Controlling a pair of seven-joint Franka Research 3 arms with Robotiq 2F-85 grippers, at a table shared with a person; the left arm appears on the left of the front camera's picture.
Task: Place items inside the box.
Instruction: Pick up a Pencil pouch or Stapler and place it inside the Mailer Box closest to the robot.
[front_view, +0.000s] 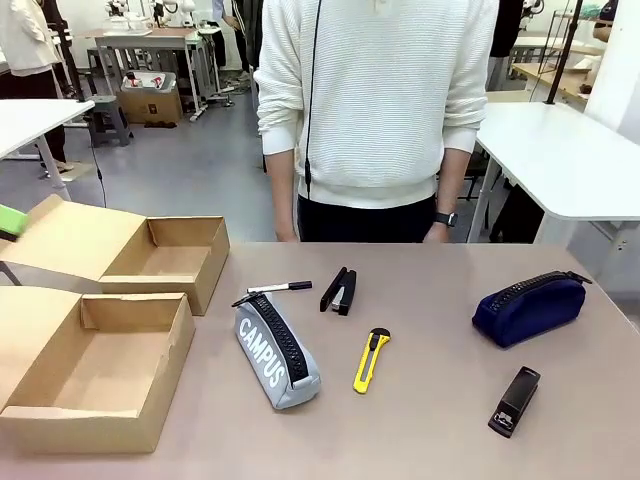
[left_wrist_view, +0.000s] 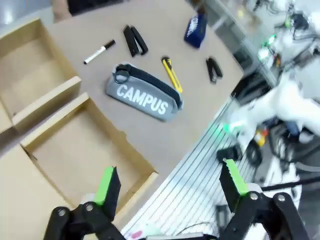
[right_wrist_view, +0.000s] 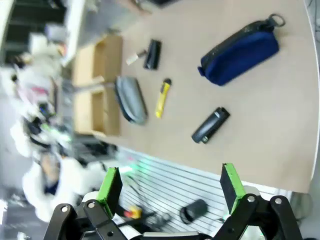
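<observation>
On the table lie a grey "CAMPUS" pouch (front_view: 275, 350), a black marker (front_view: 280, 288), a black stapler (front_view: 340, 290), a yellow utility knife (front_view: 371, 360), a navy pouch (front_view: 530, 307) and a second stapler (front_view: 514, 401). Two open cardboard boxes stand at the left, the near box (front_view: 95, 365) and the far box (front_view: 165, 260), both empty. My left gripper (left_wrist_view: 170, 182) is open high above the near box (left_wrist_view: 75, 150), by the table's front edge. My right gripper (right_wrist_view: 170, 182) is open, high over the front edge, with the second stapler (right_wrist_view: 210, 125) and navy pouch (right_wrist_view: 240, 52) beyond it.
A person in a white sweater (front_view: 375, 110) stands at the far edge, hands down at the sides. The box flaps (front_view: 60, 235) spread out past the table's left side. White tables (front_view: 570, 160) stand behind at the right.
</observation>
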